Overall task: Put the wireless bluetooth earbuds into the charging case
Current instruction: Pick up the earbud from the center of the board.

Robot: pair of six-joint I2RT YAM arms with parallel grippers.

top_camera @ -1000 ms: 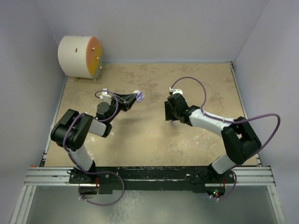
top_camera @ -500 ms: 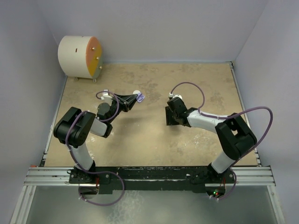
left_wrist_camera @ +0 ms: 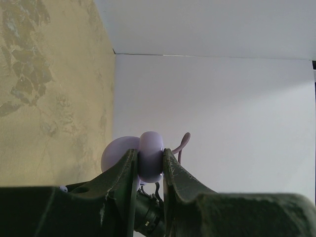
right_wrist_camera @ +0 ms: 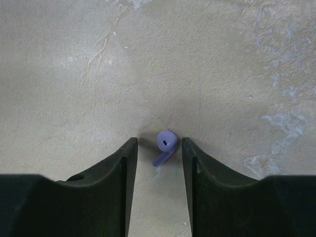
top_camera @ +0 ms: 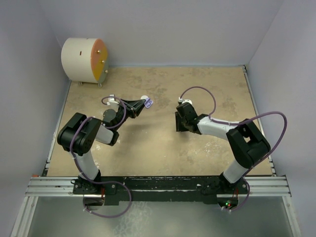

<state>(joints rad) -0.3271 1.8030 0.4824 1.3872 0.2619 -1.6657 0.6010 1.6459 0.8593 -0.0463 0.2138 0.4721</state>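
A lilac earbud [right_wrist_camera: 166, 143] lay on the table [top_camera: 163, 153] between the fingers of the right gripper [right_wrist_camera: 159, 140]. Its round head was just beside the right-hand finger, and its short stem slanted down toward the other. The two fingers stood apart on either side of it and neither one pressed on it. A clear gap showed on the left side.

The left gripper [left_wrist_camera: 150, 155] was closed tight on the case [left_wrist_camera: 151, 145]. It held the lilac disc edge-on between its fingers, up off the table. A paler round half showed behind the left-hand finger.

Only the right wrist camera showed the earbud. From above, the gripper and arm covered that spot, and the bud could not be made out there. The overhead view did show how the arms stood: the case was held out left of centre, and the right gripper pointed down at the table well apart from it, on the right. From the left wrist camera, the case stood against a pale wall [left_wrist_camera: 222, 108].

A white drum [top_camera: 84, 60] with an orange face sat in the far left corner, well away from both arms. A lilac cable [top_camera: 202, 90] looped above the right arm. Nothing lay between the fingers and the bud.
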